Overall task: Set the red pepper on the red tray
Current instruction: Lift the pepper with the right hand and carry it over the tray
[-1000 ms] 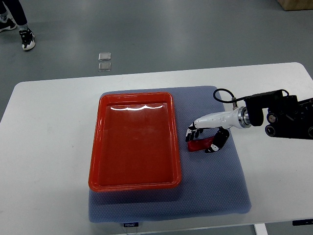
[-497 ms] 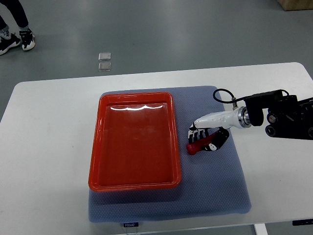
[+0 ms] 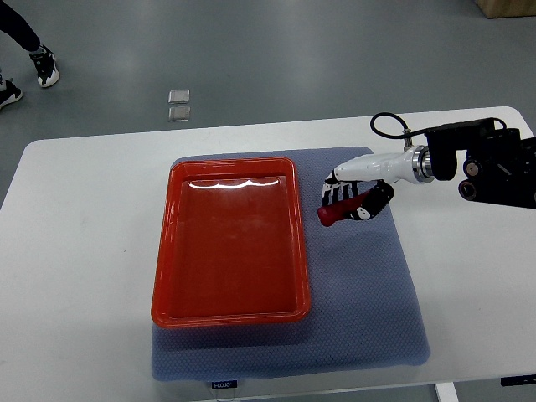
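A white table [image 3: 75, 251] with rounded corners is carrying everything, and a blue-grey mat [image 3: 368, 310] with a fine woven, dimpled texture is lying across its middle. A small label [image 3: 223, 384] is showing on the mat's near edge, its print too small to read. The red tray [image 3: 230, 243], a glossy plastic rectangle with rounded corners and a raised rim, is sitting on the mat's left part, its long side running away from the camera, and glare is streaking its far end. The right arm [image 3: 477, 163], black housing with a looping cable and a white forearm, is reaching in just right of the tray's far corner. The right hand [image 3: 352, 199], white with black finger segments, is curling its fingers around the red pepper [image 3: 328, 214]. The pepper, smooth and elongated, is hanging in the hand's grip right of the tray, clear of its rim; it is lifted off the mat. Its long axis is lying slantwise, its free rounded end pointing toward the tray.
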Motion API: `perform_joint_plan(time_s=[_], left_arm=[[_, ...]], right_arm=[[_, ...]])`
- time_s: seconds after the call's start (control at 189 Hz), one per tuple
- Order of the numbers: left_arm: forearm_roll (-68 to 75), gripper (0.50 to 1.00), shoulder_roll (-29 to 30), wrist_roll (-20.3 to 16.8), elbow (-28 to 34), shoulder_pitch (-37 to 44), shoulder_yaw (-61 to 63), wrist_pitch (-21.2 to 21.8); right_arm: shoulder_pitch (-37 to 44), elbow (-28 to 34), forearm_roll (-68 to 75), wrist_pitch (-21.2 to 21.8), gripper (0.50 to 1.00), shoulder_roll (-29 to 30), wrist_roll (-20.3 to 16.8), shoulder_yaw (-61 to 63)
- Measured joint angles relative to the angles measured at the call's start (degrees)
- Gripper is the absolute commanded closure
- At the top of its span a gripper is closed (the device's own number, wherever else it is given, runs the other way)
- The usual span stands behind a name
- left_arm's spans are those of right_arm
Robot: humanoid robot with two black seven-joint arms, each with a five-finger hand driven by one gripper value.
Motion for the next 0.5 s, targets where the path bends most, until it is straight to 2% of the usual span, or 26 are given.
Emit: perform_joint_plan(time_s=[0.217,0.497], left_arm=[[0.00,0.500,0.00,0.00,0.01,0.00,0.00,0.00],[0.00,0.500,0.00,0.00,0.01,0.00,0.00,0.00]], right_arm=[[3.19,-2.19,1.63,0.42,0.977,2.23,0.00,4.07],[3.30,-4.95,4.23,-0.22,0.975,9.97,-0.05,7.15]])
